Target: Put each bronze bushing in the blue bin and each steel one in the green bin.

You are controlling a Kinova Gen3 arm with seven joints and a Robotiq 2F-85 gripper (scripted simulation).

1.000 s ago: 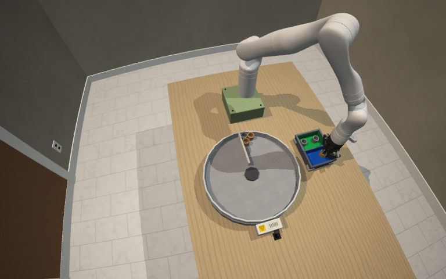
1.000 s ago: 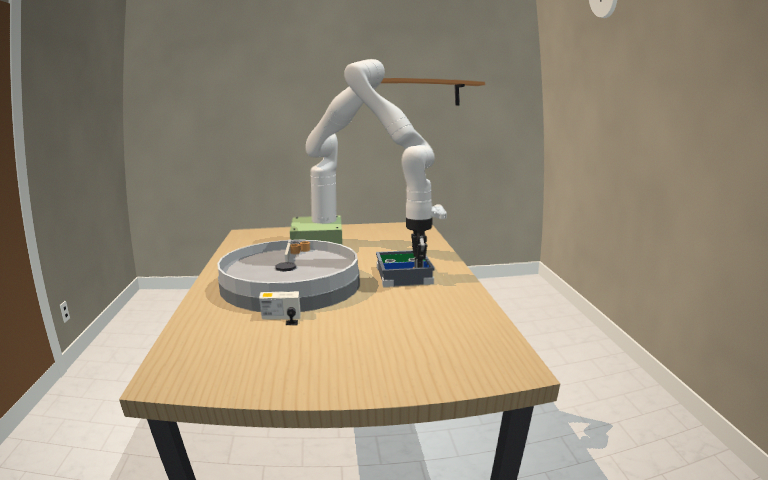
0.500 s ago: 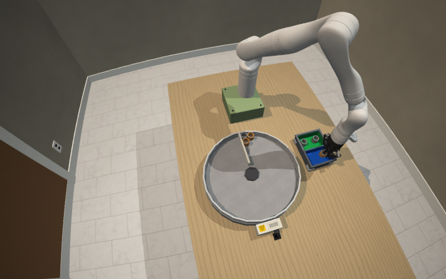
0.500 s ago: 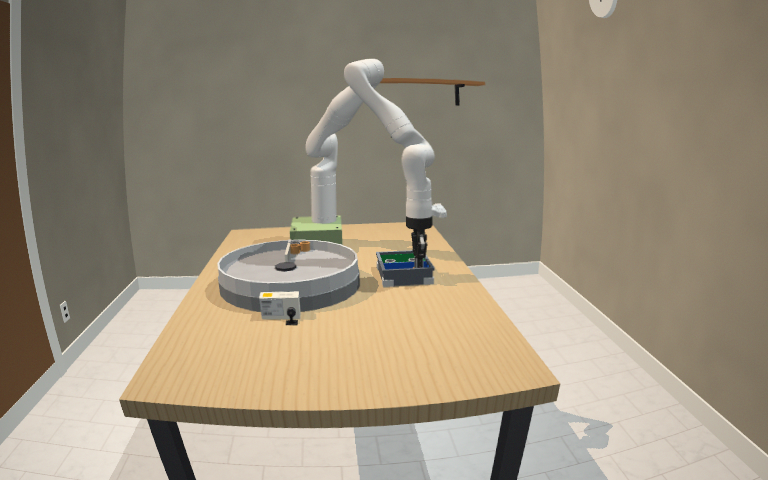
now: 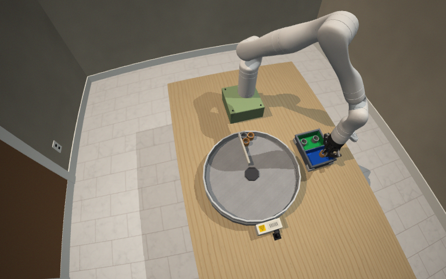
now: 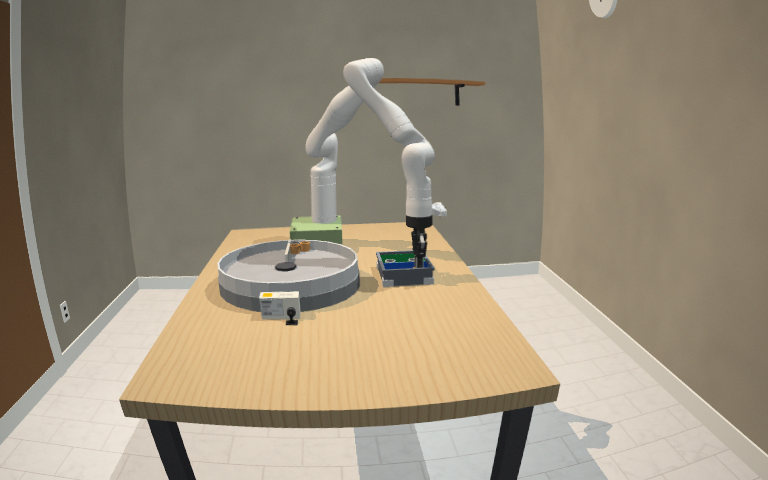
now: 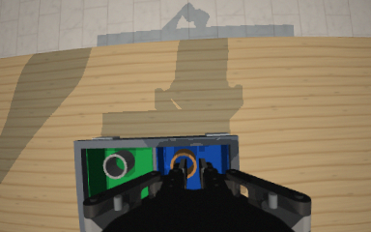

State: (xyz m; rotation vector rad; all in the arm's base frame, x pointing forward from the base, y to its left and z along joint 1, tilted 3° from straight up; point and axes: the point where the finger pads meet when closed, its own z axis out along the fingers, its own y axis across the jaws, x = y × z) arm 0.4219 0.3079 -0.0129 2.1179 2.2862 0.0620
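Over the bins, in the top view, our pincer (image 5: pixel 326 153) (image 6: pixel 419 263) (image 7: pixel 192 166) is low beside a bronze bushing (image 5: pixel 321 153) (image 7: pixel 172 166) inside the blue bin (image 5: pixel 311 160) (image 6: pixel 394 264) (image 7: pixel 213 157). Two steel ones sit in the green bin (image 5: pixel 306 135) (image 6: pixel 390 257) (image 7: pixel 145 159). On the turntable (image 5: pixel 230 193) (image 6: pixel 254 271), one steel crowds two bronze by the pale bar (image 5: pixel 245 151) (image 6: pixel 287 253); a sloppy pick could grab the wrong metal.

Exterior: fingertips are down at bin level; sideways travel could clip the divider.

Wrist: fingers slightly parted, nothing visibly clamped. One tip overlaps the bushing's mouth; contact unclear. If it's inside, lifting askew could drag the bushing toward green.

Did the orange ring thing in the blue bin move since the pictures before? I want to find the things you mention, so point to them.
No. The bronze bushing (image 5: pixel 322 153) (image 7: pixel 175 159) sits at the same spot beside the divider of the blue bin (image 5: pixel 312 160) (image 7: pixel 219 169) in the top view.
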